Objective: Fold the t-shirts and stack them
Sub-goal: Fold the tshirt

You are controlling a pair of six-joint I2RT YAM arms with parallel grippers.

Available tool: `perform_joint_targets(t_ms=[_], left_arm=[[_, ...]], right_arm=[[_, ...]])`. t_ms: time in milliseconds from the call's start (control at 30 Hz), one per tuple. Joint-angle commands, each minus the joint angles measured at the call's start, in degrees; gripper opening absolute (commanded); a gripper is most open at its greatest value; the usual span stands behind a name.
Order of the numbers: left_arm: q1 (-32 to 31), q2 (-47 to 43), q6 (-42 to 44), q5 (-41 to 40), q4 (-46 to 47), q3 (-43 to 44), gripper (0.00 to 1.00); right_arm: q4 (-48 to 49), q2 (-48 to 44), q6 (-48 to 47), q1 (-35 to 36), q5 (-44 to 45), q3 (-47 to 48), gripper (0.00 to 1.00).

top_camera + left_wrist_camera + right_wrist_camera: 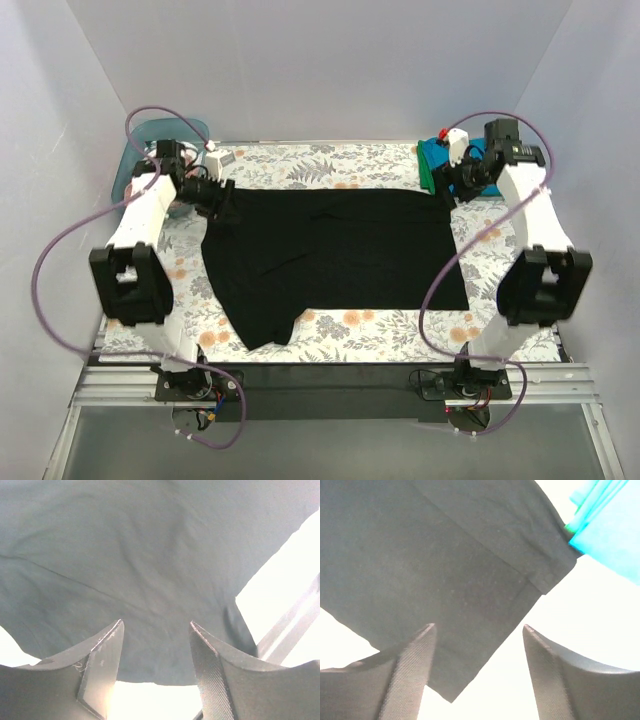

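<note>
Across the middle of the floral table cloth point(330, 168) lies the black t-shirt point(330, 255), spread mostly flat, its near left corner trailing toward the arm bases. At the shirt's far left corner sits the left gripper point(213, 196), fingers spread wide with nothing between them. Its wrist view shows mostly dark, wrinkled cloth beyond the tips, and whether they touch the fabric is hard to tell. At the shirt's far right corner the right gripper point(458, 186) hovers over a hemmed edge of the cloth, its fingers likewise wide apart and empty. Just beyond that same corner a teal-blue t-shirt point(433, 152) and a green t-shirt point(427, 178) lie folded in a stack. Beyond the shirt's far left corner stands a teal tub point(150, 135).
</note>
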Motion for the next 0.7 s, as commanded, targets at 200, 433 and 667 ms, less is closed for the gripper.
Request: perform_joint_targets(t_ms=[200, 433, 667], left_arm=[[-0.12, -25.58, 28.80, -6.80, -9.95, -32.41, 0.49], [-0.21, -32.29, 31.88, -7.42, -6.96, -40.70, 0.47], [-0.21, -30.97, 30.65, -8.83, -5.99, -39.04, 0.47]], right_arm=[[-7.48, -27.90, -20.88, 3.54, 11.45, -34.44, 0.51], [1.13, -34.26, -24.41, 6.89, 17.61, -51.23, 0.47], [8.34, -33.82, -23.88, 9.89, 22.09, -57.84, 0.47]])
